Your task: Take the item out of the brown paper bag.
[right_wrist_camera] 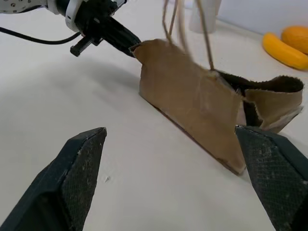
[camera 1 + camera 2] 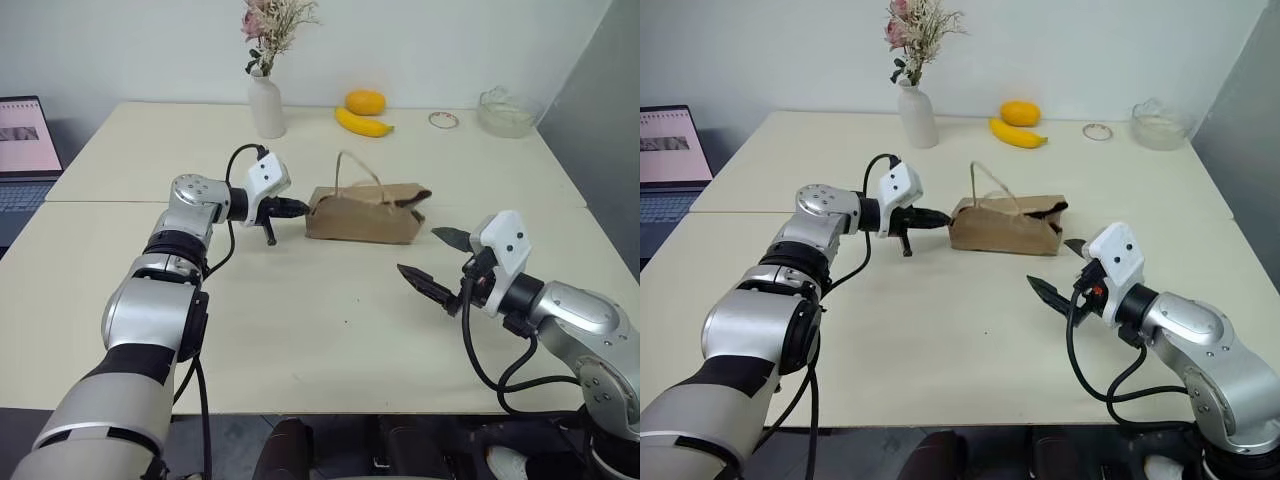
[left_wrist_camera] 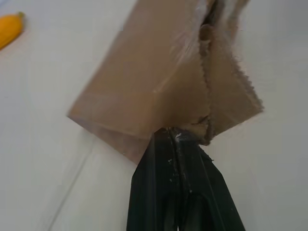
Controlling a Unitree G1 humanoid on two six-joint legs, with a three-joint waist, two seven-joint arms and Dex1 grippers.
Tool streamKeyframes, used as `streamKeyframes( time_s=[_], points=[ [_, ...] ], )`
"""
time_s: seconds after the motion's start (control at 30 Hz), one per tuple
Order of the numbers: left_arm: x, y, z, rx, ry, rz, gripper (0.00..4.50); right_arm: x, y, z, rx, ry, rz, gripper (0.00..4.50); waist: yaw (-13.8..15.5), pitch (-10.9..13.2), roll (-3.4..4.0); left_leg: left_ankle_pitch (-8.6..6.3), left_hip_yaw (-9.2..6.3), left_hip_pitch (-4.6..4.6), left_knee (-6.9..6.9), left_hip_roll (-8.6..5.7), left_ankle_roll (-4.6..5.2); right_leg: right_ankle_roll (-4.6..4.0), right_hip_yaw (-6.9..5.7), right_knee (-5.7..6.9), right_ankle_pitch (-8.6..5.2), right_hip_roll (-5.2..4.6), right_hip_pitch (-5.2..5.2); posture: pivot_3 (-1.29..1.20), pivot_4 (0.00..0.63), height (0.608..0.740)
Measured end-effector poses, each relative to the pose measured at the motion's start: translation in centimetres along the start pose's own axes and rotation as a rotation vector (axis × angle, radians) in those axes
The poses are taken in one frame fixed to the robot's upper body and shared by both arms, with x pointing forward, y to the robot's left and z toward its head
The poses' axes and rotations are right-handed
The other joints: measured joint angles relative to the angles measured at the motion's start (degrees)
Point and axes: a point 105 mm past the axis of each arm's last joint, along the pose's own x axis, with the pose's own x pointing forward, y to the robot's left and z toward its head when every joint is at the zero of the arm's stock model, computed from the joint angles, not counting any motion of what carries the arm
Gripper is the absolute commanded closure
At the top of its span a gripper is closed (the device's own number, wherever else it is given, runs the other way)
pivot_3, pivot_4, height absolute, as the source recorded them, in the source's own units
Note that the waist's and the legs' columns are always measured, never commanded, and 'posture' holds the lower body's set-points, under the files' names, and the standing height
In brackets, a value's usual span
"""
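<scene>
The brown paper bag stands upright in the middle of the table, one thin loop handle standing up. Its open mouth faces up, gapes at the right end and looks dark inside. The item is hidden. My left gripper is shut on the bag's closed left end, pinching the paper edge. My right gripper hovers open just right of and nearer than the mouth, apart from the bag, with nothing between its fingers.
At the back of the table stand a white vase with dried flowers, a banana, an orange fruit, a small ring and a glass bowl. A laptop sits far left.
</scene>
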Motion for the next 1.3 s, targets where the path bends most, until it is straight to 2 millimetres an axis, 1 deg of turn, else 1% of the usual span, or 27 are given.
streamKeyframes(
  time_s=[0.1,0.23,0.3,0.37,0.47,0.5,0.53,0.6,0.67,0.7,0.77,0.87,1.03,1.17,1.3],
  points=[
    [-0.5,-1.8,-1.3,0.001,0.005,-0.100,4.49,-0.1,-0.1,-0.1,-0.003,0.009,0.003,0.00,-0.06,0.00,0.00,0.00,0.01,0.02,0.04,0.05,0.00,0.00,0.05,0.04,0.00,0.00,-0.01,0.00,0.150,0.740],
    [-0.5,-5.2,-3.9,-0.044,0.026,-0.222,4.49,-0.5,-0.3,-0.4,-0.019,0.033,0.005,0.00,-0.04,0.00,0.00,0.00,-0.13,-0.02,0.15,0.09,0.00,0.00,0.05,0.13,0.00,0.00,-0.01,0.00,0.150,0.740],
    [-0.6,-6.2,-4.1,-0.054,0.013,-0.244,4.49,-0.9,-0.3,-1.1,-0.019,0.069,0.017,0.00,0.14,0.00,0.00,0.00,-0.18,-0.11,0.31,0.09,0.01,0.00,-0.02,0.19,0.00,0.00,-0.02,0.00,0.150,0.740],
    [-1.0,-6.4,-3.3,-0.043,-0.012,-0.240,4.49,-1.7,-0.6,-1.5,-0.026,0.108,0.026,0.00,0.25,0.01,-0.01,-0.01,-0.22,-0.17,0.49,0.09,0.02,0.01,-0.03,0.30,-0.01,-0.03,-0.02,0.00,0.150,0.740],
    [-2.4,-5.7,-0.8,0.066,-0.045,-0.191,4.49,-3.0,-1.3,-1.8,-0.037,0.141,0.011,0.00,0.15,0.00,-0.04,-0.01,-0.21,-0.06,0.55,0.08,0.02,0.02,0.09,0.38,0.00,-0.03,0.01,0.00,0.150,0.740],
    [-3.1,-5.5,0.0,0.128,-0.039,-0.167,4.11,-3.2,-1.3,-1.9,-0.033,0.149,0.010,0.00,0.08,0.00,-0.03,-0.01,-0.20,0.04,0.55,0.08,0.02,0.02,0.13,0.43,-0.01,-0.03,0.05,0.00,0.150,0.740],
    [-3.9,-5.5,0.4,0.192,-0.027,-0.143,3.90,-3.4,-1.2,-2.2,-0.029,0.159,0.016,0.00,0.01,-0.01,-0.02,-0.01,-0.20,0.13,0.53,0.10,0.02,0.02,0.17,0.47,-0.01,-0.03,0.07,0.00,0.150,0.740],
    [-4.4,-6.1,0.8,0.275,-0.009,-0.137,3.32,-3.7,-0.8,-2.6,-0.005,0.168,0.032,0.00,-0.18,-0.02,0.00,-0.01,-0.18,0.19,0.53,0.14,0.01,0.02,0.21,0.57,-0.02,0.01,0.06,0.00,0.150,0.740],
    [-4.0,-7.9,0.7,0.329,-0.022,-0.172,2.65,-3.8,-0.2,-3.0,0.006,0.181,0.050,0.00,-0.19,-0.04,0.03,-0.01,-0.18,0.22,0.53,0.16,0.01,0.02,0.19,0.61,-0.03,0.02,0.07,0.00,0.150,0.740],
    [-3.5,-9.1,0.4,0.350,-0.033,-0.202,2.32,-3.8,0.2,-3.3,0.012,0.192,0.064,0.00,-0.18,-0.04,0.03,-0.01,-0.18,0.21,0.53,0.17,0.01,0.02,0.19,0.63,-0.03,0.02,0.07,0.00,0.150,0.740],
    [-2.4,-10.7,0.1,0.383,-0.054,-0.249,1.70,-3.8,0.8,-3.6,0.021,0.201,0.083,0.00,-0.04,-0.04,0.03,-0.01,-0.18,0.17,0.56,0.14,0.01,0.02,0.16,0.63,-0.03,0.02,0.05,0.00,0.150,0.740],
    [-0.9,-11.9,0.5,0.452,-0.093,-0.274,1.70,-3.7,1.9,-3.9,0.033,0.211,0.130,0.00,0.09,-0.05,0.02,-0.01,-0.15,0.14,0.57,0.11,0.01,0.02,0.14,0.59,-0.03,0.02,0.06,0.00,0.150,0.740],
    [1.4,-12.0,1.3,0.481,-0.168,-0.248,1.70,-3.7,3.2,-4.5,0.055,0.226,0.169,0.00,0.10,-0.06,-0.01,-0.01,-0.13,0.10,0.57,0.08,0.01,0.04,0.14,0.52,-0.02,0.02,0.06,0.00,0.150,0.740],
    [2.0,-11.7,0.8,0.529,-0.156,-0.249,1.70,-3.9,3.6,-5.0,0.070,0.245,0.165,0.00,0.01,-0.06,-0.01,-0.01,-0.13,0.12,0.56,0.10,0.01,0.04,0.13,0.52,-0.02,0.04,0.06,0.00,0.150,0.740],
    [2.8,-12.6,0.2,0.544,-0.159,-0.308,1.70,-4.3,4.2,-5.4,0.078,0.260,0.162,0.00,0.03,-0.06,-0.01,-0.01,-0.10,0.10,0.56,0.11,0.01,0.04,0.09,0.52,-0.02,0.05,0.06,0.00,0.150,0.740]
  ],
)
